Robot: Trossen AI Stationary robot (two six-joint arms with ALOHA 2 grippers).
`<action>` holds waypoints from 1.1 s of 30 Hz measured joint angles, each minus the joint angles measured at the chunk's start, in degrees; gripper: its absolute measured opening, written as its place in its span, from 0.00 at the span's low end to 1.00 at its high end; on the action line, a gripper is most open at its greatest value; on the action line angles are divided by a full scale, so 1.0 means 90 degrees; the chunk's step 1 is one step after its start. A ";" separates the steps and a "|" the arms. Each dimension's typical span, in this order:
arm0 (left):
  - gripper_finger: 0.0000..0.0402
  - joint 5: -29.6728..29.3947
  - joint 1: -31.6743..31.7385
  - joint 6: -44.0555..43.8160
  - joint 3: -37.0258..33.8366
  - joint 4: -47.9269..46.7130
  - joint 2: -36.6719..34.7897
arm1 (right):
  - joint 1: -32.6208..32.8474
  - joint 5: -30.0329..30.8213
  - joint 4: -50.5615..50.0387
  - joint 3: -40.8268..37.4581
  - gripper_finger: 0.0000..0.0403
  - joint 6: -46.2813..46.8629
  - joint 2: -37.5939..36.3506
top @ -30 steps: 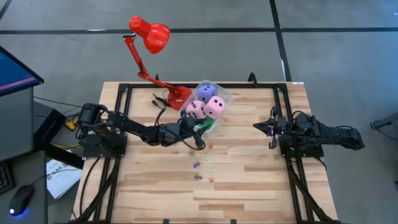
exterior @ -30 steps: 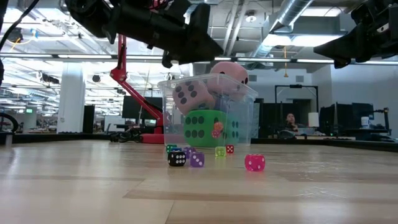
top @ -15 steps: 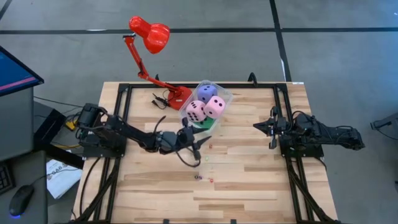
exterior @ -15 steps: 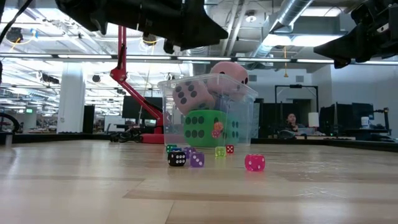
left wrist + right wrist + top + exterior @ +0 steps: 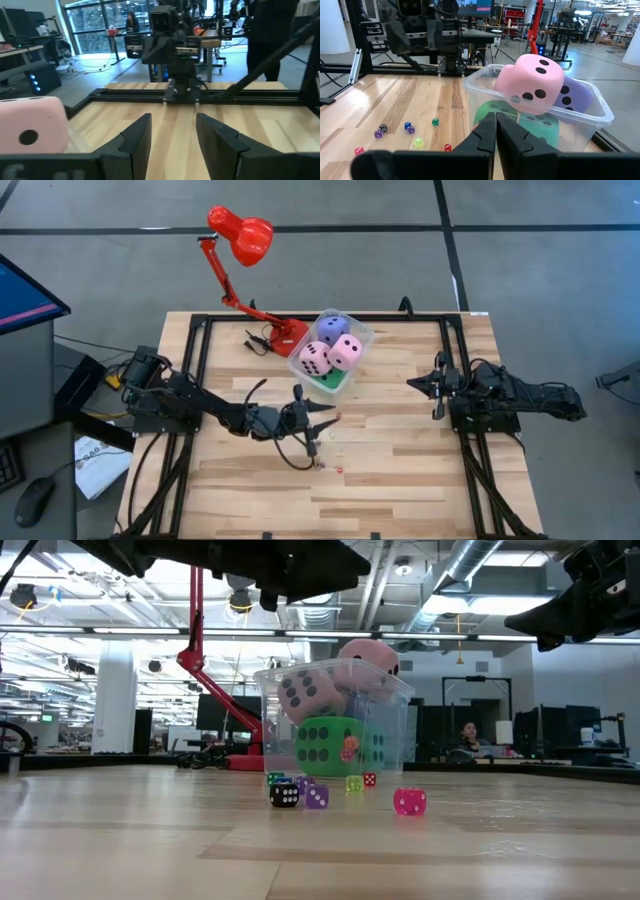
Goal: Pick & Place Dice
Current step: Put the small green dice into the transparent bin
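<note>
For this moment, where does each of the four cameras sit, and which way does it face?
High view: overhead, straight down on the wooden table; both arms show.
Low view: table height, facing the clear plastic tub; arms overhead.
Left wrist view: across the table; open left gripper below.
Right wrist view: toward the tub; shut right gripper below.
Shared: all show a pink soft die.
</note>
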 joint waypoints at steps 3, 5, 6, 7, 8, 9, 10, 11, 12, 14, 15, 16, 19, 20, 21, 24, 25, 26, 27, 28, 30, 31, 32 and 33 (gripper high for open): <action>0.36 0.0001 -0.0111 -0.0003 0.0000 -0.0003 0.0000 | -0.0001 0.0000 0.0000 0.0000 0.02 0.0000 0.0000; 0.36 0.0001 -0.0170 -0.0004 0.0000 -0.0005 0.0000 | -0.0002 0.0000 0.0000 0.0000 0.02 0.0000 0.0000; 0.36 0.0001 -0.0197 -0.0006 0.0000 -0.0005 0.0000 | -0.0002 0.0000 0.0000 0.0000 0.02 0.0000 -0.0001; 0.36 0.0001 -0.0226 -0.0008 0.0000 -0.0005 0.0000 | -0.0001 0.0000 0.0000 0.0000 0.02 0.0000 0.0000; 0.36 0.0001 -0.0252 -0.0036 0.0000 -0.0005 0.0000 | -0.0001 0.0000 0.0000 0.0000 0.02 0.0000 0.0000; 0.36 0.0001 -0.0282 -0.0117 0.0000 -0.0009 0.0000 | -0.0002 0.0000 0.0000 0.0000 0.02 0.0000 -0.0002; 0.36 0.0001 -0.0311 -0.0206 0.0000 -0.0028 0.0000 | -0.0001 0.0000 0.0000 0.0000 0.02 0.0000 0.0000; 0.36 0.0001 -0.0339 -0.0326 0.0000 -0.0072 0.0000 | -0.0002 0.0000 0.0000 0.0000 0.02 0.0000 -0.0002; 0.36 0.0001 -0.0370 -0.0449 0.0000 -0.0146 0.0000 | 0.0000 0.0000 0.0000 0.0000 0.02 0.0000 0.0000; 0.36 0.0011 -0.0435 -0.0692 0.0000 -0.0309 0.0000 | 0.0000 0.0000 0.0000 0.0000 0.02 0.0000 0.0000; 0.36 0.0018 -0.0468 -0.0794 0.0000 -0.0401 0.0000 | 0.0000 0.0000 0.0000 0.0000 0.02 0.0000 0.0000; 0.36 0.0016 -0.0502 -0.0886 0.0000 -0.0523 0.0000 | 0.0000 0.0000 0.0000 0.0000 0.02 0.0000 0.0000; 0.36 0.0016 -0.0593 -0.1207 0.0000 -0.0956 0.0000 | -0.0002 0.0000 0.0000 0.0000 0.02 0.0000 0.0000; 0.36 0.0016 -0.0618 -0.1312 0.0000 -0.1092 0.0000 | -0.0002 0.0000 0.0000 0.0000 0.02 0.0000 0.0000; 0.36 0.0016 -0.0644 -0.1406 0.0000 -0.1265 0.0000 | -0.0002 0.0000 0.0000 0.0000 0.02 0.0000 -0.0001; 0.36 0.0016 -0.0684 -0.1681 -0.0001 -0.1862 0.0000 | -0.0001 0.0000 0.0000 0.0000 0.02 0.0000 0.0000; 0.36 0.0016 -0.0688 -0.1791 -0.0002 -0.2035 0.0000 | -0.0002 0.0000 0.0000 0.0000 0.02 0.0000 0.0000; 0.36 0.0013 -0.0685 -0.1904 -0.0002 -0.2177 0.0000 | -0.0002 0.0000 0.0000 0.0000 0.02 0.0000 0.0000; 0.36 0.0013 -0.0681 -0.2041 -0.0002 -0.2297 0.0000 | -0.0002 0.0000 0.0000 0.0000 0.02 0.0000 -0.0002; 0.36 0.0012 -0.0670 -0.2162 -0.0002 -0.2393 0.0000 | -0.0002 0.0000 0.0002 0.0000 0.02 0.0000 0.0000; 0.36 0.0006 -0.0664 -0.2297 -0.0002 -0.2520 0.0000 | -0.0002 0.0000 0.0000 0.0000 0.02 0.0000 -0.0001; 0.36 -0.0005 -0.0661 -0.2335 -0.0002 -0.2565 0.0000 | -0.0001 0.0000 0.0001 0.0000 0.02 0.0000 0.0000; 0.36 -0.0011 -0.0661 -0.2344 -0.0002 -0.2601 0.0000 | -0.0002 0.0000 0.0000 0.0000 0.02 0.0000 0.0000; 0.36 -0.0013 -0.0661 -0.2345 -0.0002 -0.2640 0.0000 | -0.0002 0.0000 0.0001 0.0000 0.02 0.0000 -0.0001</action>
